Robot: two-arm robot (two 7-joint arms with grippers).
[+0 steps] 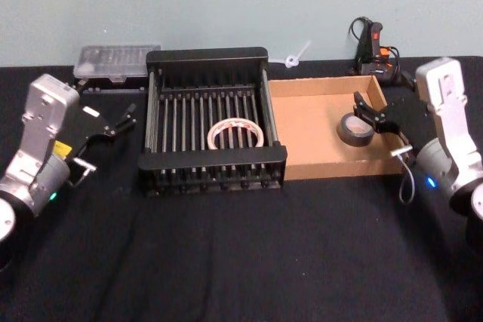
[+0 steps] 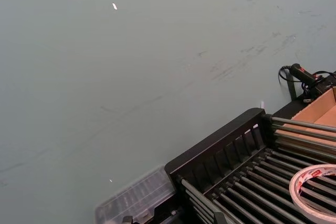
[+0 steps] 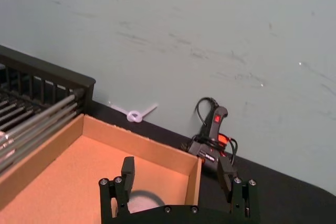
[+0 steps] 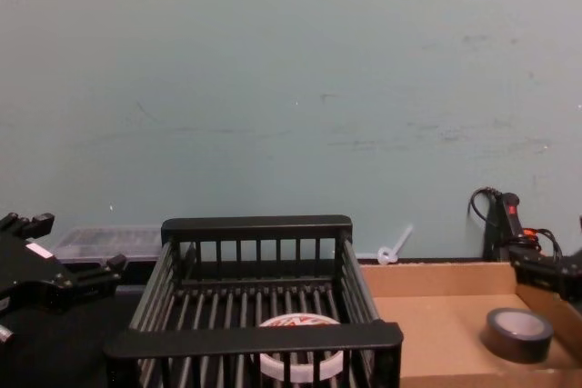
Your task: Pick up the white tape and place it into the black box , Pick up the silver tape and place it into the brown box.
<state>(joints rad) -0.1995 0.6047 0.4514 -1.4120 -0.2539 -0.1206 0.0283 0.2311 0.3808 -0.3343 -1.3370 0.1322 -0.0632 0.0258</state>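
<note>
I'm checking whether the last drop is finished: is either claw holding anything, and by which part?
Nothing is held. The right claw is open above the silver tape, which lies in the brown box; the left claw is open too.

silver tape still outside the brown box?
No: in the head view the silver tape lies flat inside the brown box, by its right wall, beside the open right gripper.
</note>
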